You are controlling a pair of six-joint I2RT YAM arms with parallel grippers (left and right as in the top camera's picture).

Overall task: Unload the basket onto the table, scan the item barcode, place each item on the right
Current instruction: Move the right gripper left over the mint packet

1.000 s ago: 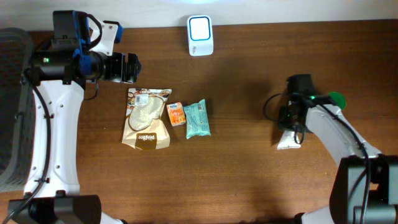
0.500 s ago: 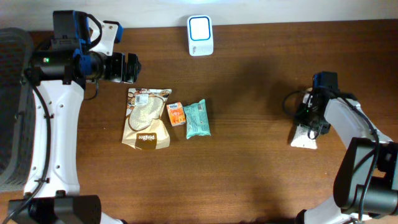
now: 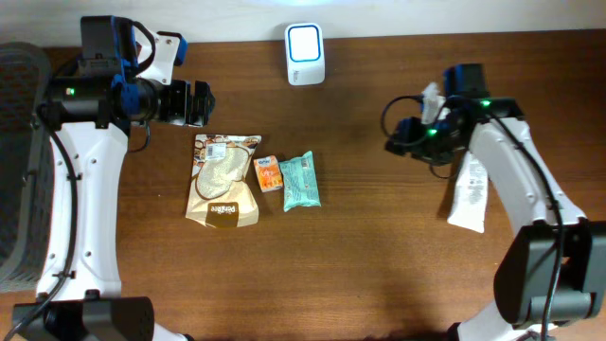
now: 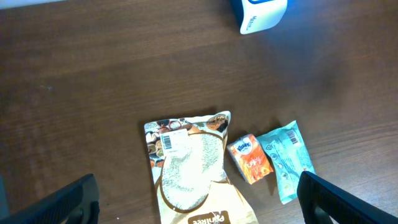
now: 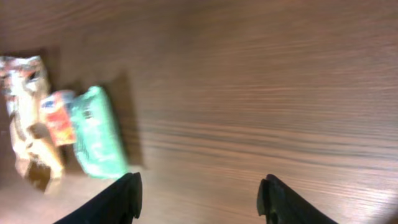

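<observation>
Right gripper (image 5: 200, 199) now spread and empty, swung left off the white packet (image 3: 468, 194) it held a second ago, packet lying flat on the table (image 3: 379, 265) beside the right arm, well apart from the scanner (image 3: 305, 54), left gripper (image 3: 202, 102) unmoved, fingers wide apart

Robot lab staged as shop checkout: dark wood-grain tabletop (image 3: 369, 256), white box-shaped barcode scanner (image 3: 305, 54) top centre, sealed snack packets (image 3: 225, 185) centre-left, white robot arms (image 3: 83, 218) both sides.

Dark wooden table (image 3: 379, 265), grey mesh bin (image 3: 14, 189) at its left edge
</observation>
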